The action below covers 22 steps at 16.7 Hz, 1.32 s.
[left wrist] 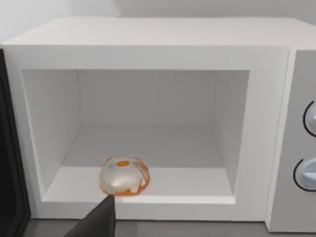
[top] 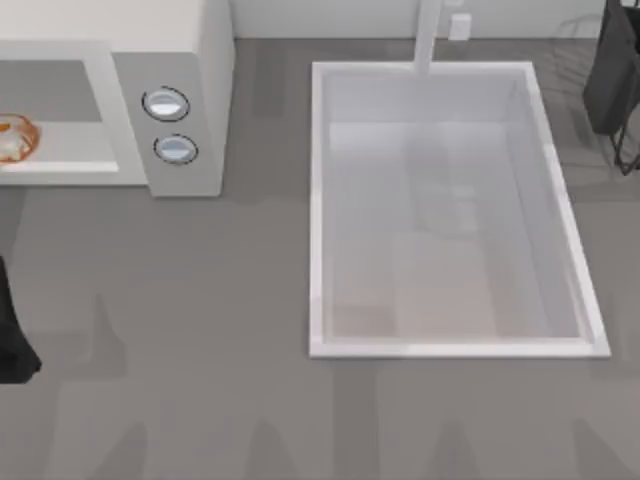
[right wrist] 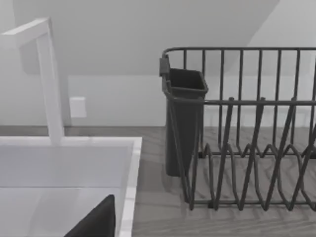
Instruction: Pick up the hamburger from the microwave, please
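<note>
The big white boxy microwave (left wrist: 148, 44) stands open at the far left of the grey desk (top: 200, 330), and the small round orange-brown hamburger with its pale glossy top (left wrist: 124, 176) sits on the oven floor, right at the front lip, toward the cavity's left side. Nothing is lifted yet: the whole grasp is left to do. The left gripper hovers just in front of the opening, one dark finger (left wrist: 98, 222) pointing up at the bun; how wide its fingers stand, I cannot tell. The right arm idles near the dark wire dish rack (right wrist: 247, 148) beyond the white sink basin (top: 320, 200); its fingers' state I cannot tell either.
</note>
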{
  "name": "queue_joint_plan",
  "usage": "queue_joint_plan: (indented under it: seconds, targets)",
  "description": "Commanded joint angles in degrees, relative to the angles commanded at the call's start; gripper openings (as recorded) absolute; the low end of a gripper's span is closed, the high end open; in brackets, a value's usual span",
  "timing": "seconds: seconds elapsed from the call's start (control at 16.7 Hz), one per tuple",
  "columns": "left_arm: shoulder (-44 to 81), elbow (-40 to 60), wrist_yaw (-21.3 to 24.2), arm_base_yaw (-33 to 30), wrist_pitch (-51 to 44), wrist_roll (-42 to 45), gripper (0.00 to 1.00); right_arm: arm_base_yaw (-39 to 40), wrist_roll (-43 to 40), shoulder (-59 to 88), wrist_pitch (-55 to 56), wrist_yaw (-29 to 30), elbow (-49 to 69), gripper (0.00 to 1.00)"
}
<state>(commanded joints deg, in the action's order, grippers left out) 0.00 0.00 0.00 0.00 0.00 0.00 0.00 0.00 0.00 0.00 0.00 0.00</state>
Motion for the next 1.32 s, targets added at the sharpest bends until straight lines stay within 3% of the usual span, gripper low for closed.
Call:
queue_joint_plan:
  seconds: [0.72, 1.02, 1.32]
  targets:
    - [3.32, 1.31, 0.30, 0.26, 1.53, 0.12, 1.00, 0.00, 0.00, 0.00, 0.00, 0.00, 0.00, 1.00]
    - [19.47, 7.66, 1.77, 1.52, 8.99, 0.69, 1.00, 0.00, 0.00, 0.00, 0.00, 0.00, 0.00, 1.00]
    - [44.78, 17.61, 4.07, 3.50, 20.68, 1.59, 1.00, 0.00, 0.00, 0.00, 0.00, 0.00, 0.00, 1.00]
